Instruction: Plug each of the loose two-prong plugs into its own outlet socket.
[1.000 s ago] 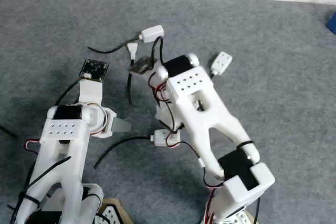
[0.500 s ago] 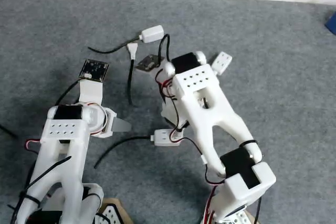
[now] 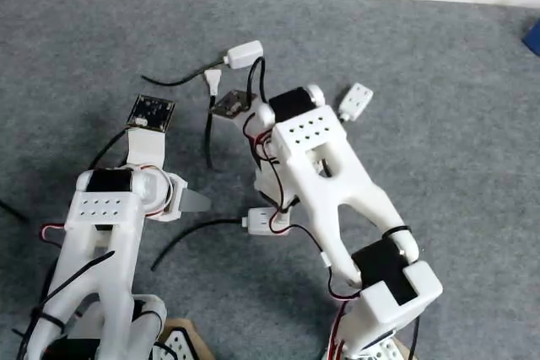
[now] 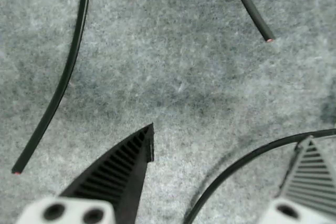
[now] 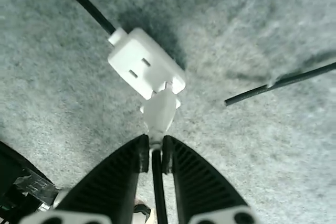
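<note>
Grey carpet (image 3: pixel 439 82), right fingers (image 5: pixel 128 166) clamped on plug (image 5: pixel 160 111) at outlet socket (image 5: pixel 142 64), prongs' seating unclear, left fingers (image 4: pixel 123 163) apart.

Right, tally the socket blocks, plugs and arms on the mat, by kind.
White socket blocks: 3, far, right and near
White plugs: 2, one held at its cord end by the right hand, one loose by the far block
Robot arms: 2, left and right
Total: 7
</note>
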Controlling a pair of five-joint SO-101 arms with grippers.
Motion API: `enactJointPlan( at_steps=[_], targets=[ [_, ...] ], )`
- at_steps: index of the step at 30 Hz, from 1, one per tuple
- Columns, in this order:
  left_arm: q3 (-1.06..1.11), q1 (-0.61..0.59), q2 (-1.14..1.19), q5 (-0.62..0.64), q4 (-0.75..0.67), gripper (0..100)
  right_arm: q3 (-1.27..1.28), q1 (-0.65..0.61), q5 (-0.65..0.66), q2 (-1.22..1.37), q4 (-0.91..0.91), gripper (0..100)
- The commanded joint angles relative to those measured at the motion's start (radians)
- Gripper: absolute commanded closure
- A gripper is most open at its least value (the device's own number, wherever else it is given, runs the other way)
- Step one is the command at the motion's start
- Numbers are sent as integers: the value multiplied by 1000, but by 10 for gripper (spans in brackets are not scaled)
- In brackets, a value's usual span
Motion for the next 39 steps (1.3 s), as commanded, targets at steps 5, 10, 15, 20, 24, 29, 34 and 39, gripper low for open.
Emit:
enactJointPlan(
  at_steps=[5,10,15,20,24,29,34,39],
  targets=[
    [-2,-4,-1,6,-9,599,111,-2,8,-7,-102,993],
    [-2,-4,-1,6,-9,599,124,-2,6,-7,-127,993],
    [-2,-4,-1,6,-9,599,220,-8,6,-5,-223,993],
    [-2,-4,-1,6,-9,599,282,-4,-23,59,-282,992],
    [-7,-2,-1,5,-9,597,234,-15,-49,22,-254,992],
    [-7,27,-1,2,-9,596,99,-61,-51,-48,-131,967],
    [-4,59,-1,-35,-9,596,-97,-104,-118,-50,-30,785],
    [-12,125,-1,-72,14,596,-443,-119,-149,-58,90,695]
  ],
)
